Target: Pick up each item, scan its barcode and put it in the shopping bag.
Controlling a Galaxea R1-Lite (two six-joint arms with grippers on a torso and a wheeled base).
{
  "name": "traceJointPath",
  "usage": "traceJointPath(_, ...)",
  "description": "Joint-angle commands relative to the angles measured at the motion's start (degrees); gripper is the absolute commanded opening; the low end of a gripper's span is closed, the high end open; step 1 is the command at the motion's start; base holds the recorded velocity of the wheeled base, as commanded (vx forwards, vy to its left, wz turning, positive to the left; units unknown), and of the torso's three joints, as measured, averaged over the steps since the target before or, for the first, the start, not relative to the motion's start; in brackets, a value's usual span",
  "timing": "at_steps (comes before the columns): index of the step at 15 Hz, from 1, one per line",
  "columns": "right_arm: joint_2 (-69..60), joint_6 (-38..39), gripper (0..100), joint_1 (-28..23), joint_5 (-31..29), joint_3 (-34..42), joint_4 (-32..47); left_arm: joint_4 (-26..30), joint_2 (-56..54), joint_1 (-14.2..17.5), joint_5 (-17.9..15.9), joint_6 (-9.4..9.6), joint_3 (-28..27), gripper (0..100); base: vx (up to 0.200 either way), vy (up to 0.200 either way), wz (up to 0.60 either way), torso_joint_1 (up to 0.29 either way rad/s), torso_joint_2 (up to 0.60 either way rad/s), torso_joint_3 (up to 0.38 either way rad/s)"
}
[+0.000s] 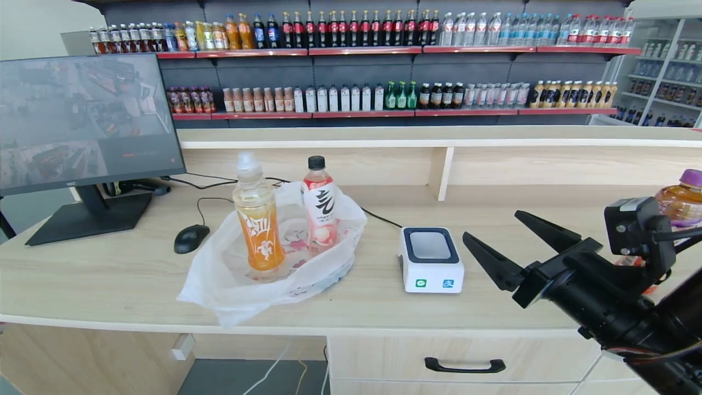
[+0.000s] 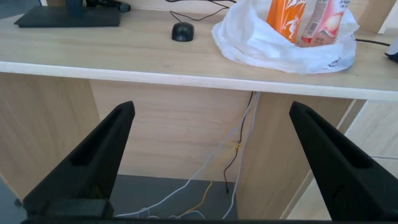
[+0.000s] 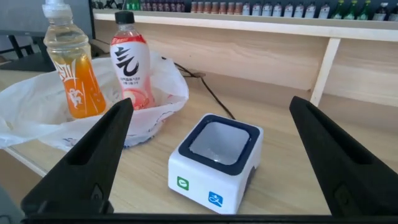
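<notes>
Bottles stand upright in the open white shopping bag (image 1: pixel 219 274) on the desk (image 1: pixel 109 274): an orange drink bottle (image 1: pixel 258 219) with a clear cap and a pink drink bottle (image 1: pixel 320 208) with a black cap, both apparently bagged already. Just beside the bag sits the white barcode scanner (image 1: pixel 430 259), window up, handy for passing labels over it. The right end effector (image 1: pixel 490 224) hangs above the desk near the scanner, spread wide and holding nothing. Behind its arm an amber bottle (image 1: pixel 683 200) with a purple cap stands on the desk, likely the next item. The left end effector (image 2: pixel 211 109), also spread and empty, sits low before the desk's front edge. Labels carry bold brush-style characters, white on orange and black on white. The scanner's front bears two small icons, green and blue.
</notes>
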Motion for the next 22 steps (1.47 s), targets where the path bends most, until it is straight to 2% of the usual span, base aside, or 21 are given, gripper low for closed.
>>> traceJointPath(1,0.16,-0.04,100,0.0,0.0,0.05,-0.06,-0.05,-0.02,0.0,-0.02,0.0,0.01,100,0.0,-0.2,0.0,0.007,0.01,0.007)
traceJointPath(8,-0.02,-0.04,100,0.0,0.0,0.22,-0.06,-0.05,-0.02,0.0,-0.02,0.0,0.01,100,0.0,-0.2,0.0,0.003,0.0,0.003)
traceJointPath(22,-3.53,-0.04,100,0.0,0.0,3.83,-0.06,-0.05,-0.02,0.0,-0.02,-0.09,0.01,100,0.0,0.0,0.0,0.0,0.0,0.0)
